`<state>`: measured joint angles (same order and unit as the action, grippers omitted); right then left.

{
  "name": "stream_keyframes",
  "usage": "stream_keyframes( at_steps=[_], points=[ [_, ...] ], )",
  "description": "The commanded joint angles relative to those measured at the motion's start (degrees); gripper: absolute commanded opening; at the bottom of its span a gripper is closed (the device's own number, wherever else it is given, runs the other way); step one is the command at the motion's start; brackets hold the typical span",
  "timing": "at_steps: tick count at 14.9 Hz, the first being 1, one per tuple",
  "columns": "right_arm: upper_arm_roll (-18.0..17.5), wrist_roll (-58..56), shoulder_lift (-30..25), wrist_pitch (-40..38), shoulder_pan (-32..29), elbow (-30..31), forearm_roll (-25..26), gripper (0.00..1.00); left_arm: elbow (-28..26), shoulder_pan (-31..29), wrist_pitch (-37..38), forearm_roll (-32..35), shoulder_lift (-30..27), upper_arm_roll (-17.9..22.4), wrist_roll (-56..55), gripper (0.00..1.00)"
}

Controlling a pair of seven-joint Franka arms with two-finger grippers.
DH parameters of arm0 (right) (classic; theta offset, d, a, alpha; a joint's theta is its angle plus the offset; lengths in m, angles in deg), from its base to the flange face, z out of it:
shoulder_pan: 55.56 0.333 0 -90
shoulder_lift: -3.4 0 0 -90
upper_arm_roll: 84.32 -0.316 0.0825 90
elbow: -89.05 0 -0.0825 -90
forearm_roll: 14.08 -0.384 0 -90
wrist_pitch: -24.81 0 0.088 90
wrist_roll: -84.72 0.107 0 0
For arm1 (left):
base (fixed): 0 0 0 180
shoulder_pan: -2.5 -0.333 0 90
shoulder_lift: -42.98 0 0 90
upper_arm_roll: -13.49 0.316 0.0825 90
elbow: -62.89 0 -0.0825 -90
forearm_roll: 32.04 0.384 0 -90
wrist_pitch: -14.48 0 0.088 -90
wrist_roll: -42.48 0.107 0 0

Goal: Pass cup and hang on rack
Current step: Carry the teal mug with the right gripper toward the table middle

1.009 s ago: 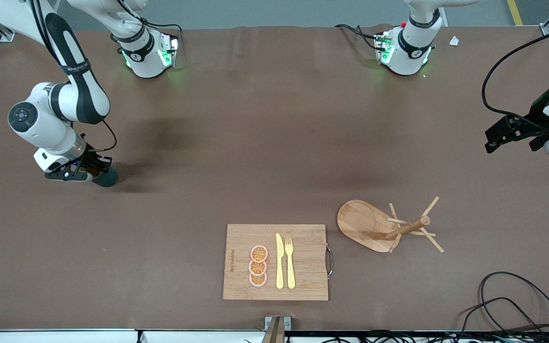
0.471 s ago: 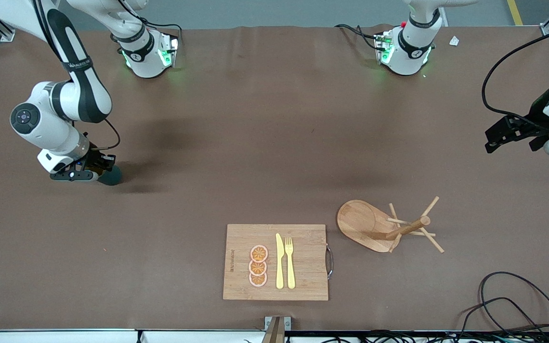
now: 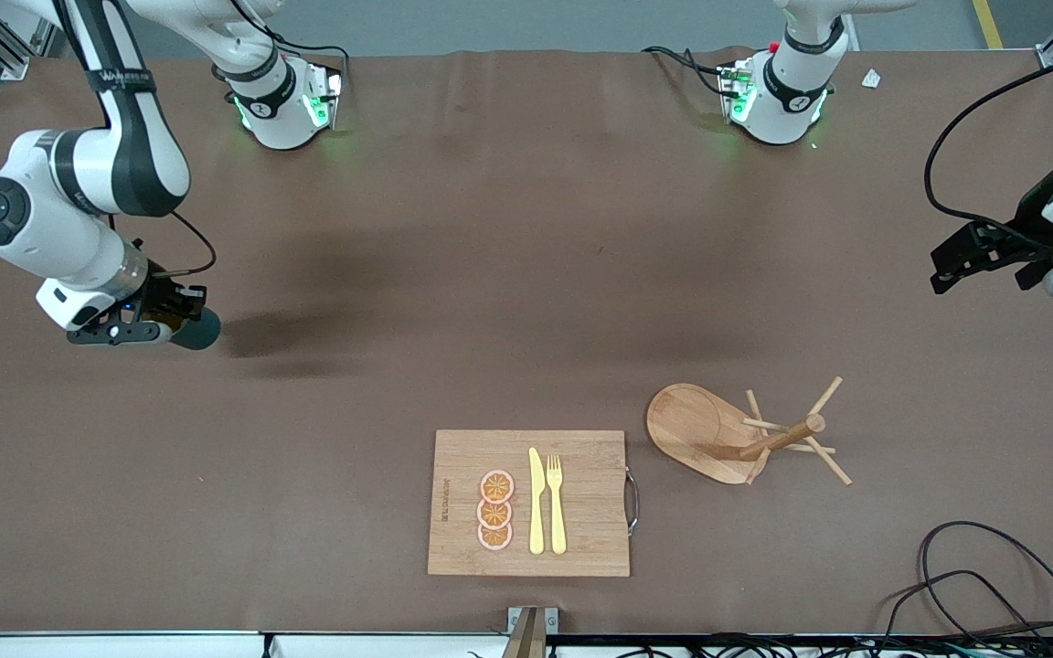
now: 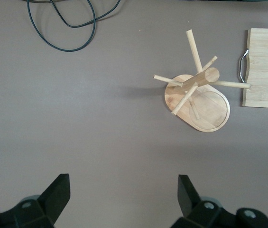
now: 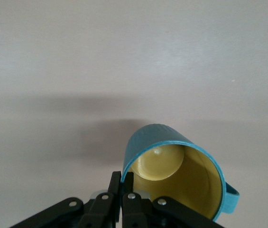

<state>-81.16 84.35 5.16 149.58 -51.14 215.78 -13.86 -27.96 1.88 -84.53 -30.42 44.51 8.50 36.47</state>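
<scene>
One cup (image 5: 176, 166) is present, dark teal outside with a yellow-ochre inside, held in the air by the right gripper (image 3: 156, 320) over bare table at the right arm's end. In the right wrist view its fingers (image 5: 122, 190) are pinched shut across the cup's rim wall, one inside and one outside. The loop handle shows at the rim's edge away from the fingers, and a shadow lies on the cloth under the cup.

The left gripper (image 4: 124, 194) waits in the air over the left arm's end of the table, jaws spread wide and holding nothing.

One rack (image 3: 746, 432) stands on the brown table (image 3: 490, 274), toward the left arm's end, with an oval base, a central post and thin angled pegs. One cutting board (image 3: 529, 503) lies just beside it, nearer the front camera and apart from it. On the board lie three orange slices (image 3: 495, 510), one yellow knife (image 3: 537, 501) and one yellow fork (image 3: 556, 503), side by side.

A wide stretch of bare table separates the cup from the rack. Loose black cables (image 3: 983, 576) lie at the table's edge near the front camera, at the left arm's end.
</scene>
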Motion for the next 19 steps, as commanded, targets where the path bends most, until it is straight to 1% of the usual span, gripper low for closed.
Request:
stream_keyframes(
  at_steps=[1,4,6,8,9,12,14,16,19],
  points=[
    [0.18,11.04,-2.55,-2.69,7.94,0.89,-0.4,0.0,1.37,-0.26,1.01,0.23,0.49,-0.19,0.04,1.0],
    [0.18,19.94,-2.47,-2.79,15.41,0.8,-0.4,0.0,1.37,-0.26,1.01,0.23,0.49,-0.19,0.04,1.0],
    [0.18,25.73,-2.21,-2.26,19.37,0.54,-1.88,0.0,1.37,-0.26,1.01,0.23,0.49,-0.19,0.04,1.0],
    [0.18,32.4,-1.86,-2.26,23.24,-0.86,-2.16,0.0,1.37,-0.35,1.01,0.23,0.58,-0.19,0.04,1.0],
    [0.18,36.88,-1.16,-2.26,26.13,-2.17,-2.24,0.0,1.37,-0.35,0.92,0.23,0.58,-0.19,0.04,1.0],
    [0.18,49.28,4.36,-2.52,33.61,-8.84,-2.25,0.0,1.46,-0.35,0.92,0.23,0.76,-0.19,0.04,1.0],
    [0.18,54.3,7.1,-2.26,36.78,-12.19,-2.42,0.0,1.46,-0.35,0.83,0.23,0.76,-0.19,0.04,1.0],
    [0.18,58.87,11.13,-2.26,39.68,-16.75,-4.26,0.0,1.46,-0.35,0.83,0.23,0.76,-0.19,0.04,1.0],
    [0.27,67.13,17.81,-2.08,43.38,-23.87,-4.88,0.0,1.46,-0.35,0.83,0.23,0.76,-0.19,0.04,1.0]
  ],
)
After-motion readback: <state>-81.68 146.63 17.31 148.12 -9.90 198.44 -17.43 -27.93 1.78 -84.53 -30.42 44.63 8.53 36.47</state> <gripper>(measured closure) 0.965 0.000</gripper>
